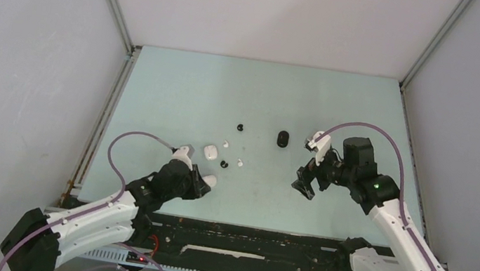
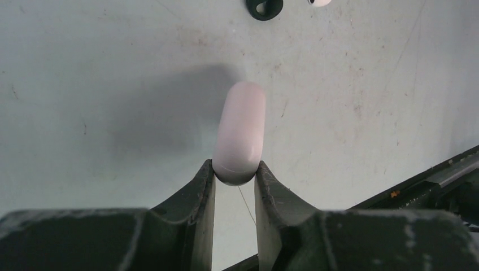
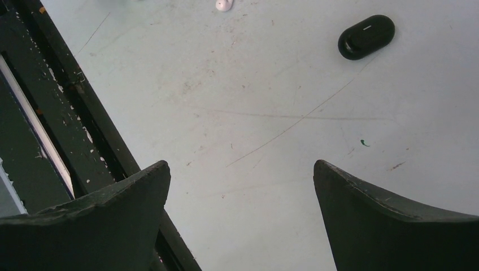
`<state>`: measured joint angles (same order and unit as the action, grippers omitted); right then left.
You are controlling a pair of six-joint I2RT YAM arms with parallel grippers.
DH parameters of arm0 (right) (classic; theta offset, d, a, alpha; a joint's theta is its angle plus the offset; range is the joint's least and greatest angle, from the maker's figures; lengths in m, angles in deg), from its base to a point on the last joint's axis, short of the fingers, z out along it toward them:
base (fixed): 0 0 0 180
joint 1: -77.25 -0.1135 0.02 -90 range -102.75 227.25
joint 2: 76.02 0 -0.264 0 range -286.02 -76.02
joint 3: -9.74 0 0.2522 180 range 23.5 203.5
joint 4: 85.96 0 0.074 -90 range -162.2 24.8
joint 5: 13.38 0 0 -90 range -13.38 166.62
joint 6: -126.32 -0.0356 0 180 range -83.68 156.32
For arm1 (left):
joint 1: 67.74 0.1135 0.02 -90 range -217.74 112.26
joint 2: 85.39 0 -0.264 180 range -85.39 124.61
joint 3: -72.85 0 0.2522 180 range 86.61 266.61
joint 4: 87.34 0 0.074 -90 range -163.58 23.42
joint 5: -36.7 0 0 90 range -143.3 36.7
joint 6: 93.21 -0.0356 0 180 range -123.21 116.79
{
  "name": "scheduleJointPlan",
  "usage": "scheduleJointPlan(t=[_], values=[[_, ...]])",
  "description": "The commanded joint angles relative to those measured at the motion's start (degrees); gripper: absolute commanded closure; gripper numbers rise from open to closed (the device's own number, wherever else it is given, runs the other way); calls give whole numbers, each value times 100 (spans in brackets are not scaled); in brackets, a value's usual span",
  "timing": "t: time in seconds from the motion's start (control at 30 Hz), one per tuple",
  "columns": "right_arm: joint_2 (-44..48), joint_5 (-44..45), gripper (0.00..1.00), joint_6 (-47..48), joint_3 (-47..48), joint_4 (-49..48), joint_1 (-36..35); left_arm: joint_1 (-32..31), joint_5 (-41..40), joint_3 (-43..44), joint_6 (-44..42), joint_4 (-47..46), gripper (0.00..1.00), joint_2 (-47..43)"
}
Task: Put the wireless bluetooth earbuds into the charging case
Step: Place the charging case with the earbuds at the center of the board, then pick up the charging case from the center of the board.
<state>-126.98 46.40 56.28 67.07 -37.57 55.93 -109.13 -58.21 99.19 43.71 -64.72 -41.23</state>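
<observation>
Buds loose on the table; left claw pinching a white capsule.
White and black buds are scattered mid-table between the white case and the black case, all apart from each other. Left claw is clamped on the end of the white capsule, above the table near the front edge; bud or case, can't tell. Right claw is spread wide and holds nothing, over bare table to the near right of the black case.
</observation>
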Motion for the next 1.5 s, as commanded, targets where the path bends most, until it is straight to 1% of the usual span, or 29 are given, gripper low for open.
scheduleJointPlan(t=[0.0,0.07,0.23,0.3,0.4,0.43,0.47,0.5,0.53,0.57,0.6,0.7,0.77,0.9,0.97,1.07,1.2,1.27,1.3,1.4,1.47], values=[[-15,69,0,40,29,-107,-39,258,304,-133,65,-26,90,-105],[-25,80,0,49,29,-95,-43,333,325,-188,46,36,85,-84],[-91,80,0,68,29,-86,-47,349,43,-48,103,420,64,-8],[-119,79,0,77,29,-93,-48,351,-97,29,114,617,58,5],[-185,294,0,-54,29,-230,-47,350,-200,109,116,816,52,-30],[-230,619,0,-167,27,-360,-74,351,-232,131,115,910,51,-68],[-295,1149,0,-316,30,-900,-141,351,-271,158,127,987,49,-111],[-381,1858,0,-393,41,-816,-222,351,-319,186,160,1076,47,-191],[-491,2329,0,-414,69,-928,-248,352,-363,210,218,1187,45,-270],[-650,2582,3,-409,153,-964,-225,343,-389,243,247,1291,43,-366],[-821,2631,5,-450,286,-956,-193,342,-430,276,291,1440,42,-472],[-1479,2408,11,-748,762,-911,-155,327,-482,349,422,1811,39,-874],[-2006,2326,15,-999,1153,-971,-210,295,-446,356,462,1879,38,-1137],[-3173,2270,18,-1483,1893,-1090,-298,149,-622,526,379,1979,38,-1384],[-3635,2263,18,-1672,2150,-1280,-317,-127,-973,665,315,1947,38,-1537],[-4158,2367,20,-1890,2480,-1533,-398,-787,-1708,936,104,1863,38,-1742],[-5001,2757,23,-2060,3159,-1208,-582,-1617,-2607,1124,-393,1471,38,-1825],[-5334,2867,24,-2180,3406,-1062,-630,-1769,-2306,1080,-749,1026,38,-1813],[-5466,2858,24,-2228,3522,-1022,-631,-1786,-2179,1072,-789,867,38,-1742],[-5830,2938,23,-2253,3739,-907,-658,-1883,-2160,1132,-762,759,38,-1384],[-6043,3018,23,-2228,3905,-807,-670,-2018,-2291,1188,-751,765,38,-1115]])
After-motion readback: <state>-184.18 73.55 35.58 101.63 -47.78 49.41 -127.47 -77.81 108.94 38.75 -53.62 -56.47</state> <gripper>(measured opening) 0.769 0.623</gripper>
